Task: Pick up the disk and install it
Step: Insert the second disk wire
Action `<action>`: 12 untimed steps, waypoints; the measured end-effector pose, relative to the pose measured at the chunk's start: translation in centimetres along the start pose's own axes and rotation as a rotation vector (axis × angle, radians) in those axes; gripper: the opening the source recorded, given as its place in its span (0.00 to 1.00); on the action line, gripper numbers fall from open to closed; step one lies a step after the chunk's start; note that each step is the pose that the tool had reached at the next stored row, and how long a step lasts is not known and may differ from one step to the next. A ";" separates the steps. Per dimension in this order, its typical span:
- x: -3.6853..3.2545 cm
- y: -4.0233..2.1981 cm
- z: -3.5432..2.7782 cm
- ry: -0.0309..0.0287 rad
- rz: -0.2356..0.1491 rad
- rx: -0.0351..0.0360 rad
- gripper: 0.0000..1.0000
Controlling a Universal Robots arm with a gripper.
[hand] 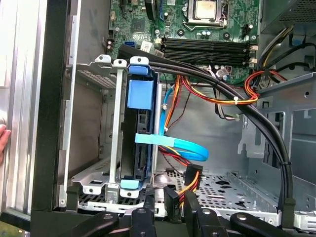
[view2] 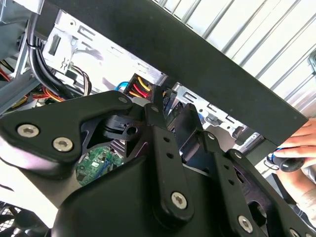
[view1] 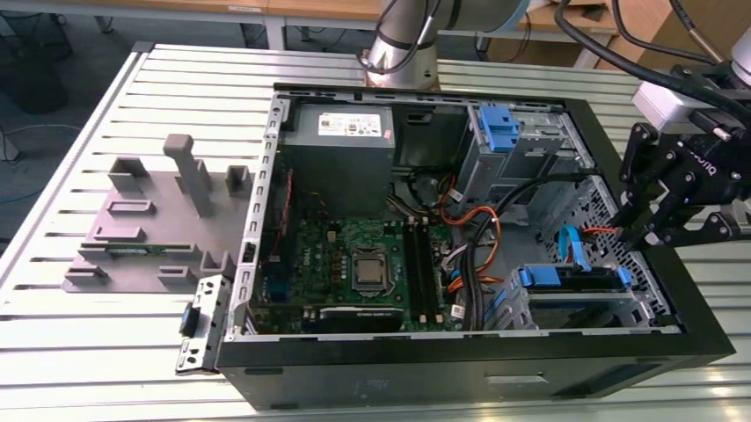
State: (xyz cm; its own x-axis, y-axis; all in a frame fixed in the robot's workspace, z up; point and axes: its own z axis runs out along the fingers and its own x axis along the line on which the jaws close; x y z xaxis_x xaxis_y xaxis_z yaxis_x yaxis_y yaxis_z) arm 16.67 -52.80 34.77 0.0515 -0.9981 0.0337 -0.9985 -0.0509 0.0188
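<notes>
My gripper (view1: 649, 236) hangs over the open computer case (view1: 470, 365), at its edge on the exterior view's right, just beside the lower drive cage (view1: 586, 303). In the first wrist view the fingertips (hand: 149, 203) straddle a black cable connector (hand: 171, 201) with red, yellow and orange wires leading off it. The disk (hand: 138, 143) sits seated in that cage in its blue caddy, tabs at both ends, with a light-blue data cable (hand: 173, 145) crossing its edge. The motherboard (view1: 352, 264) lies on the case floor, the grey power supply (view1: 340, 127) beyond it. A person's hand (view2: 298, 145) grips something dark outside the case wall.
</notes>
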 end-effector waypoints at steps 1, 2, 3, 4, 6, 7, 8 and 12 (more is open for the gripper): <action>0.00 0.00 0.00 0.0001 0.000 0.0000 0.37; 0.00 0.00 0.01 0.0003 0.000 0.0000 0.37; 0.00 0.00 0.02 0.0003 0.000 0.0000 0.37; 0.00 0.00 0.02 0.0005 0.000 0.0000 0.37; 0.00 0.00 0.02 0.0008 0.000 -0.0001 0.37; 0.00 0.00 0.02 0.0010 0.000 0.0000 0.35; 0.00 0.00 0.02 0.0012 0.000 -0.0001 0.35; 0.00 0.00 0.02 0.0022 0.000 -0.0001 0.20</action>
State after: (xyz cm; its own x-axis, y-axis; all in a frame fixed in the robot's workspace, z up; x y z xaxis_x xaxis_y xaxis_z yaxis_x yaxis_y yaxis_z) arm 16.67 -52.80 34.76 0.0520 -0.9980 0.0359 -0.9985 -0.0513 0.0189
